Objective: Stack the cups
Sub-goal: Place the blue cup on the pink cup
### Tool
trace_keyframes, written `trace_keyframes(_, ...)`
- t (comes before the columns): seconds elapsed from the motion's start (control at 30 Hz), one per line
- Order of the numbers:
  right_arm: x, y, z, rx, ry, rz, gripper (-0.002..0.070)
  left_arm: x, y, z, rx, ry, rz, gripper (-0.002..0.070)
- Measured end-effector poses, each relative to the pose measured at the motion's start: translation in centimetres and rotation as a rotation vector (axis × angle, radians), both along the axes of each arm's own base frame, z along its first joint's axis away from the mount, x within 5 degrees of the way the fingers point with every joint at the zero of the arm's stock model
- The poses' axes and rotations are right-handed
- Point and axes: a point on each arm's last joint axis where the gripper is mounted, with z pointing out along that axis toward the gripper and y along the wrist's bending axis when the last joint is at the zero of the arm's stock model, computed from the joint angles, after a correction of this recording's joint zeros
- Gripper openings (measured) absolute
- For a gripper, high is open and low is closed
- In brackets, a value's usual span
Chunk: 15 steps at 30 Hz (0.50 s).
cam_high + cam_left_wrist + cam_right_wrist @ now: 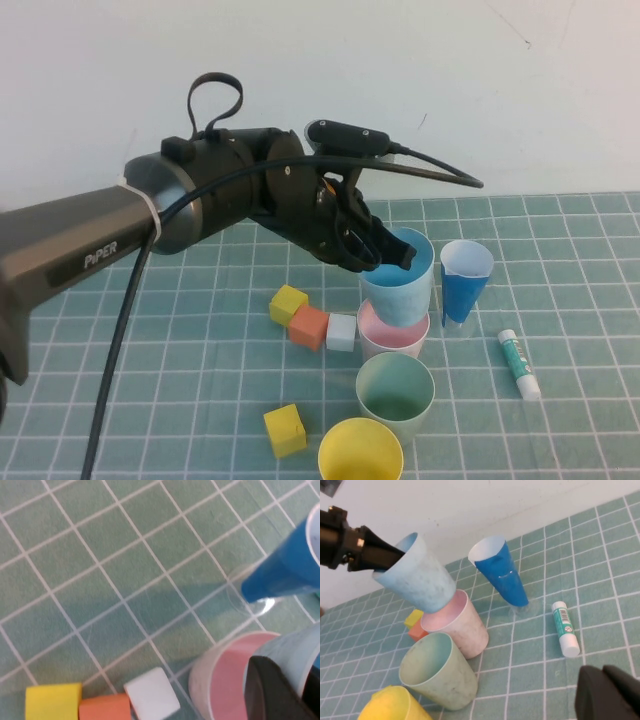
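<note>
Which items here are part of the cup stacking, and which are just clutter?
Job: light blue cup, held by the left gripper over the pale pink cup; sage green cup; yellow cup.
Clutter: dark-blue cup, glue stick, coloured blocks. Right gripper idles high above the mat.

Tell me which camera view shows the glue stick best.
The right wrist view: the glue stick lies whole and near, label readable, beside the dark-blue cup. The high view shows it smaller. The left wrist view misses it. The left gripper holds the light blue cup; the right gripper hangs above the mat.
</note>
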Motion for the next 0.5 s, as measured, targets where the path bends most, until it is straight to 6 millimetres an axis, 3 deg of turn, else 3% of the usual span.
trace_keyframes(0.5,0.0,0.0,0.0,0.008,0.0,0.001,-0.0003,0.8,-0.4,-2.7,0.026,0.026,0.003,0.0027)
